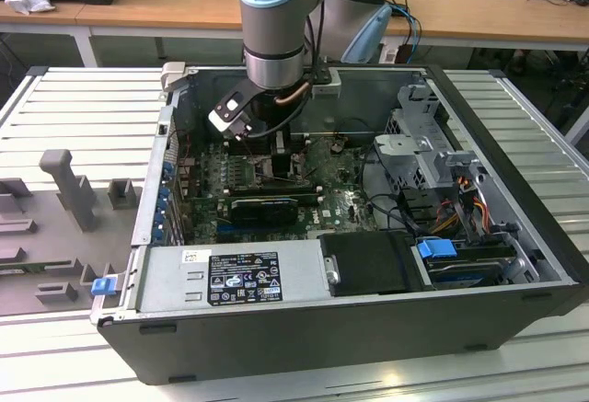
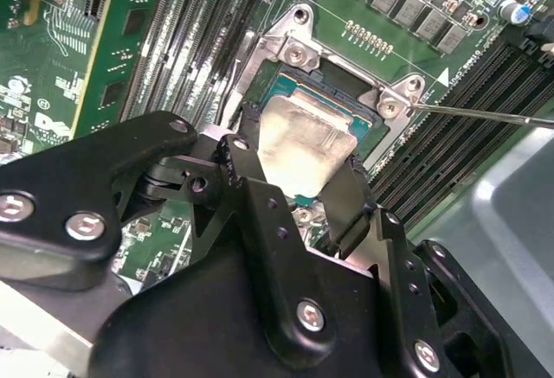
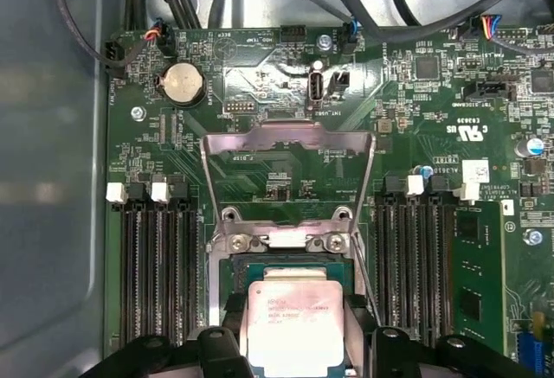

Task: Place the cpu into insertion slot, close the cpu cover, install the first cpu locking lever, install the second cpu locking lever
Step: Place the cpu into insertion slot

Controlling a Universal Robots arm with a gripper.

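Motherboard (image 3: 195,118): one cpu (image 3: 294,326) gripped, one cover (image 3: 286,140) open.

Even overhead light; the cpu (image 2: 303,149) top glares pale in the second wrist view, while the computer case (image 1: 322,328) interior lies in shadow.

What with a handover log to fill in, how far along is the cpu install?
Done: nothing finished yet. In hand: the gripper is shut on the cpu, at the insertion slot; whether it is seated I cannot tell. Left: the cpu cover lies open, and a locking lever sticks out unlatched.
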